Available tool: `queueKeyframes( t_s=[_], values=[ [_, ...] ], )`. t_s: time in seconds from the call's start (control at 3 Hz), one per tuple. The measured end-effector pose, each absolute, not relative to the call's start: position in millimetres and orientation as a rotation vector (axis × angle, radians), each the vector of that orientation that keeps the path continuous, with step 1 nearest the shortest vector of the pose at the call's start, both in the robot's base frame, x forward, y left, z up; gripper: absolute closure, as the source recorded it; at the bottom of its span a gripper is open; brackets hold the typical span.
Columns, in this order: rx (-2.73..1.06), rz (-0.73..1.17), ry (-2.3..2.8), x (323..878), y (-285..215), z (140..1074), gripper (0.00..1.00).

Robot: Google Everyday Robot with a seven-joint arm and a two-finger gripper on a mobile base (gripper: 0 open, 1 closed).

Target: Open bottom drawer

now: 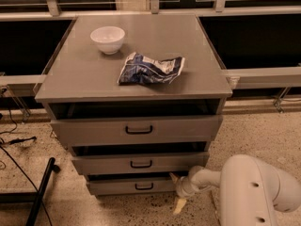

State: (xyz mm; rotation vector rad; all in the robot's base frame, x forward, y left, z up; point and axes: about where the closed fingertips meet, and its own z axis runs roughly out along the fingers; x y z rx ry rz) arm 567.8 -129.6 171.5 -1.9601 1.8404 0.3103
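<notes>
The bottom drawer is the narrowest grey front at the foot of the cabinet, with a small black bar handle. A thin dark gap shows above its front. My gripper is at the right end of this drawer's front, low near the floor. Its fingers are spread apart, one fingertip by the drawer's upper right corner and the other pointing down toward the floor. It holds nothing. My white arm comes in from the lower right.
The mid-sized drawer and the widest top drawer stand above, each with a dark gap over it. A white bowl and a crumpled blue chip bag lie on the cabinet top. A black pole and cables lie on the floor at left.
</notes>
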Motion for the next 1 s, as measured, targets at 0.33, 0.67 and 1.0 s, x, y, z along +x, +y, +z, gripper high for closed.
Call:
queueKeyframes(
  t_s=[0.33, 0.67, 1.0],
  values=[
    [-1.967, 0.312, 1.848, 567, -129, 171, 0.0],
    [-1.999, 0.32, 1.879, 565, -128, 170, 0.0],
    [-2.035, 0.367, 1.945, 556, -125, 168, 0.0]
  ],
)
